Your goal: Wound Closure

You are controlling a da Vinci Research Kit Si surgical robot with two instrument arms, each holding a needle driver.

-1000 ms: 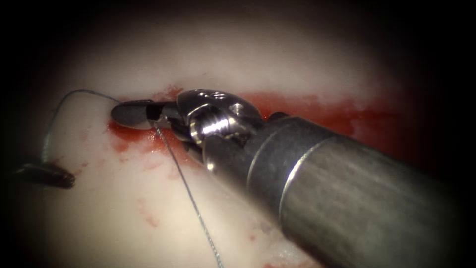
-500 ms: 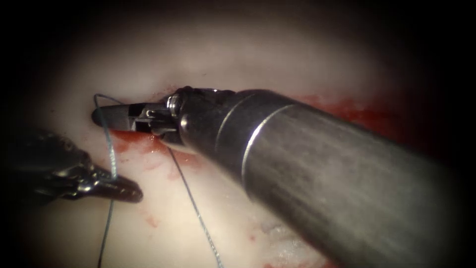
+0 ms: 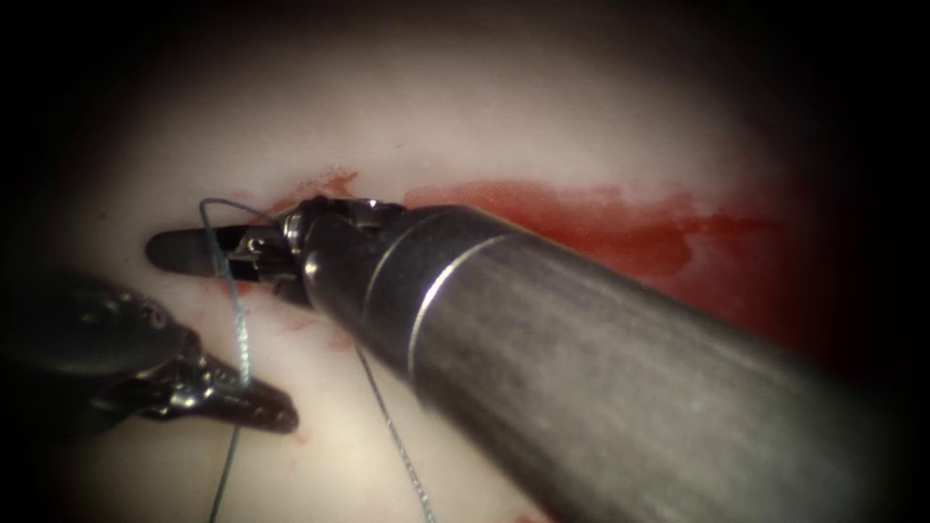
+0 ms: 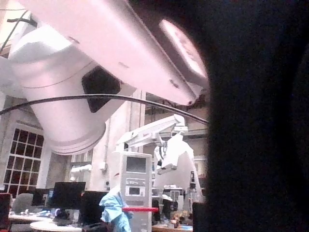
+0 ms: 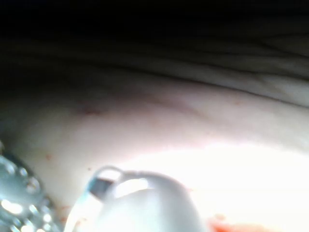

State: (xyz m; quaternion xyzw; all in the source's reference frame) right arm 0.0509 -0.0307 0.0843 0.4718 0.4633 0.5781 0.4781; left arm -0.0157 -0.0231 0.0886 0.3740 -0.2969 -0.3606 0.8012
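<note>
1. The right tool (image 3: 189,250) lies low across the tissue (image 3: 542,116), its jaws closed together, tip at the left end of the cut (image 3: 581,208); whether they pinch anything I cannot tell.
2. The left tool (image 3: 257,407) sits below it, left of the cut, jaws closed on the thread (image 3: 237,320).
3. That thread arcs up over the right tool's jaws.
4. Red fluid (image 3: 659,237) marks the cut.
</note>
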